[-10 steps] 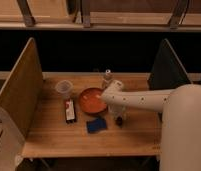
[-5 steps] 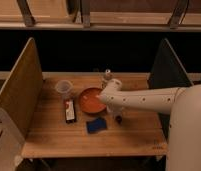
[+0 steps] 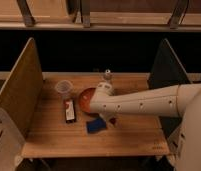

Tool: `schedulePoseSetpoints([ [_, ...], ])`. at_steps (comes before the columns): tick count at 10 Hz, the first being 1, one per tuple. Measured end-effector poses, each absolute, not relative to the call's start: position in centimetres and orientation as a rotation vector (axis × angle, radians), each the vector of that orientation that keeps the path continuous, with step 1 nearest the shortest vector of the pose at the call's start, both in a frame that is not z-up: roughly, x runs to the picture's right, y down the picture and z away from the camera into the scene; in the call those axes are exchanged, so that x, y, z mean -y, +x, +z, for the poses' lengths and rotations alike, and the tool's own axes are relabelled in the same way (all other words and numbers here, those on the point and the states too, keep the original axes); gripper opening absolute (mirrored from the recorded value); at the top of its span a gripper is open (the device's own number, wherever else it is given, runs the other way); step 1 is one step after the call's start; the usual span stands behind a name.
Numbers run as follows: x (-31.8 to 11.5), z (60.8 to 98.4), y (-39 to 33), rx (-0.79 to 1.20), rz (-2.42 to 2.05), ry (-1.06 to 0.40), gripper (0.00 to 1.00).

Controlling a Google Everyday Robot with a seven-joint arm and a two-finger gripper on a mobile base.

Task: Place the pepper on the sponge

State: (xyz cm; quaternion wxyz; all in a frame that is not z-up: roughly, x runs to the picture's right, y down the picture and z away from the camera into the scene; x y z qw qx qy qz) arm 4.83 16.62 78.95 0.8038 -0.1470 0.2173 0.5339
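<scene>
The blue sponge (image 3: 95, 125) lies flat on the wooden table (image 3: 134, 139), in front of the orange-red bowl (image 3: 85, 98). My white arm reaches in from the right and covers the bowl's right half. The gripper (image 3: 113, 120) hangs down from the wrist just right of the sponge, close to its right edge and low over the table. It is shut, and a small dark reddish piece, the pepper (image 3: 114, 122), shows at its tip. The arm's shadow hides much of the pepper.
A clear plastic cup (image 3: 64, 88) stands left of the bowl. A dark flat bar with a red and white label (image 3: 69, 110) lies left of the sponge. A slim pale bottle (image 3: 107, 75) stands at the back. Upright panels (image 3: 21, 92) (image 3: 166, 75) wall both sides.
The arm has swung a little to the left, carrying the gripper and the dark piece at its tip closer to the sponge's right edge. Everything else stays put.
</scene>
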Motion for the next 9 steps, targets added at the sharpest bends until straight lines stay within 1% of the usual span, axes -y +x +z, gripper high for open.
schedulePoseSetpoints([
  [4, -18.6, 78.9, -0.4, -0.435, 1.022, -0.353, 0.00],
  [6, -19.7, 79.3, -1.8, -0.441, 0.978, -0.374, 0.00],
  [9, -20.7, 80.2, -1.8, -0.465, 0.963, -0.394, 0.00],
])
